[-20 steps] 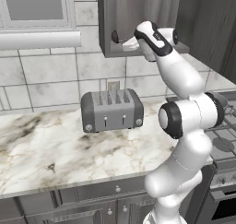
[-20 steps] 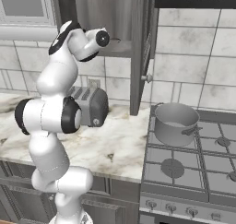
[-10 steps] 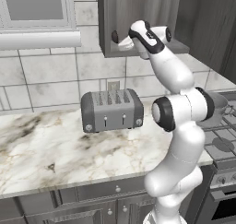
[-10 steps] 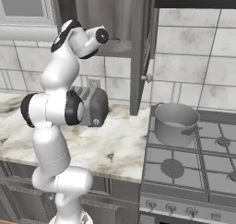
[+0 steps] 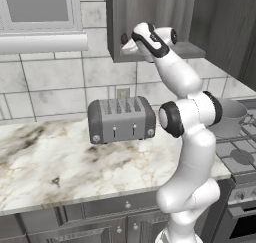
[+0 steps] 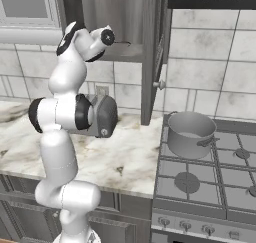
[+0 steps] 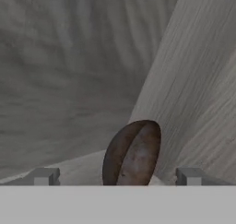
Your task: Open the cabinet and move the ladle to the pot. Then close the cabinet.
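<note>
Dark grey wood-grain cabinet (image 6: 125, 17) at top centre of the right base view, door (image 6: 152, 52) swung open edge-on, small round knob (image 6: 159, 84) at its lower edge. Inside, a flat shelf with the arm's wrist reaching in over it. In the hand view, streaked grain walls all around and a dark, rounded, rust-mottled ladle (image 7: 132, 154) bowl standing at lower centre, close to the camera. Gripper (image 7: 117, 176) spread wide, released, one grey fingertip (image 7: 44, 176) at lower left, the other at lower right, ladle bowl between them with bare gaps on both sides. Round matte grey pot (image 6: 190, 133) right of centre in the right base view, straight-sided, sitting on the stove (image 6: 210, 187) grate, nothing visible inside it. Boxy grey toaster (image 5: 121, 119) mid-frame in the left base view on the veined marble counter (image 5: 45, 162), open counter to its left.
</note>
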Motion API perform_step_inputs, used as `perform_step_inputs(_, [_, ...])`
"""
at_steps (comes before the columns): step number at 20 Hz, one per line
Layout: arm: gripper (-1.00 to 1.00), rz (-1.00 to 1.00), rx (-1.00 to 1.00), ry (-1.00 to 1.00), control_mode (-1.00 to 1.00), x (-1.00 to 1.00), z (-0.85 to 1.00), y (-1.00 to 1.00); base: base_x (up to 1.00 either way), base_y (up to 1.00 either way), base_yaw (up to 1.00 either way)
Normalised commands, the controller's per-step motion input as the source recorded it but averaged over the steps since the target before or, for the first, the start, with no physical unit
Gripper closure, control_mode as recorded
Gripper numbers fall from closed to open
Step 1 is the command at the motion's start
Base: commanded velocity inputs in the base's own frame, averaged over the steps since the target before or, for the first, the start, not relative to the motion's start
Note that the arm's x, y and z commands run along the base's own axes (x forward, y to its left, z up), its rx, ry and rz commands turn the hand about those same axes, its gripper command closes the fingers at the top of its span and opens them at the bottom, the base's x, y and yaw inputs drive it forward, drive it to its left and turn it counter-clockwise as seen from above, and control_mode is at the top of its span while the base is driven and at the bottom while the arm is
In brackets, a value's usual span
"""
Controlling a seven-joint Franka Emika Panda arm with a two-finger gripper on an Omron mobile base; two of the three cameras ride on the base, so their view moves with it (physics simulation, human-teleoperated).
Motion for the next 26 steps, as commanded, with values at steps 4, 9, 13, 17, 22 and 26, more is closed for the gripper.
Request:
perform_step_inputs(4, [-1.0, 0.05, -0.01, -0.02, -1.0, 0.38, -0.04, 0.0, 0.0, 0.0, 0.0])
perform_step_inputs(9, [-1.0, 0.05, -0.01, 0.0, -1.0, 0.33, -0.13, 0.04, 0.0, 0.0, 0.0])
perform_step_inputs(13, [-1.0, 0.01, 0.0, 0.01, -1.0, 0.22, -0.19, 0.02, 0.0, 0.0, 0.0])
perform_step_inputs(17, [-1.0, 0.0, 0.0, 0.03, -1.0, 0.23, -0.17, 0.11, 0.0, 0.0, 0.0])
perform_step_inputs(22, [-1.0, 0.0, 0.0, 0.03, -1.0, 0.12, -0.22, 0.2, 0.0, 0.0, 0.0])
perform_step_inputs(26, [1.0, 0.0, 0.0, 0.05, -1.0, 0.09, -0.3, 0.24, 0.0, 0.0, 0.0])
